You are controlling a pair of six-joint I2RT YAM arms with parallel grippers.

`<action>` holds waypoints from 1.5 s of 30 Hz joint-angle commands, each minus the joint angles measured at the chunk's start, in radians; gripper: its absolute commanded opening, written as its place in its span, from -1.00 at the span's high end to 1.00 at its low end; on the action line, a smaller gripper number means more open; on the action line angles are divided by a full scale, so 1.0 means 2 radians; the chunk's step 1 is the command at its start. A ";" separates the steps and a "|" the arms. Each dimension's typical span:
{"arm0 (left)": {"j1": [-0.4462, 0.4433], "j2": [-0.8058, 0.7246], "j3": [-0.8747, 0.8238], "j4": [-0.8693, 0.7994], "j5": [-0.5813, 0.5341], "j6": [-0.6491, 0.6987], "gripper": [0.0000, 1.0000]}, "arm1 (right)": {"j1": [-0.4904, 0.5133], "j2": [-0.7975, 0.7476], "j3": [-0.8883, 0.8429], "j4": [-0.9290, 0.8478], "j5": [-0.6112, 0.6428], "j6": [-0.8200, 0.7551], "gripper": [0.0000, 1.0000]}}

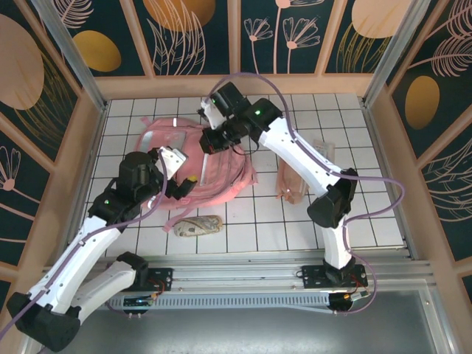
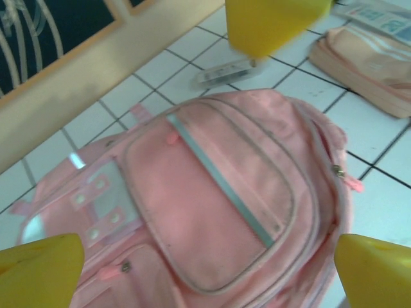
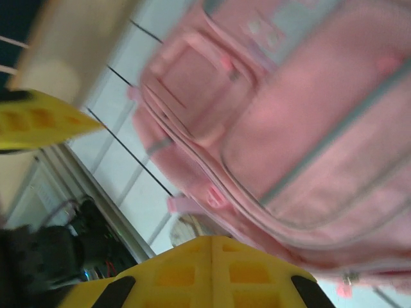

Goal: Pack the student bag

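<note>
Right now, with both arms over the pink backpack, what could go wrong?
The large pink fabric backpack looks zipped shut. The left arm's jaws stand open over it, so a grab may pinch loose fabric instead of the small metal zip pull.
The arms crowd one spot and might collide.
The flat peach fabric pencil pouch lies close beside the bag, where a sweeping arm could knock it.

The student bag (image 1: 221,173) is a large pink fabric backpack lying flat, front side up, on the white tiled table (image 1: 243,221), left of centre and towards the far side. In the left wrist view the student bag (image 2: 212,212) shows a rounded front pocket crossed by a grey reflective strip, its zip closed. Smaller pockets carry pink zip pulls - a pink strap trails from its near edge.
</note>
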 commanded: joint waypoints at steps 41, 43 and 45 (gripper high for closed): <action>-0.063 0.070 -0.127 0.093 -0.002 -0.024 -0.98 | -0.021 -0.008 -0.398 0.238 0.034 0.040 0.07; -0.063 0.070 -0.126 0.090 -0.003 -0.028 -0.97 | -0.020 -0.017 -0.420 0.253 0.038 0.038 0.13; -0.063 0.068 -0.126 0.087 -0.004 -0.029 -0.97 | -0.018 -0.026 -0.437 0.269 0.045 0.037 0.23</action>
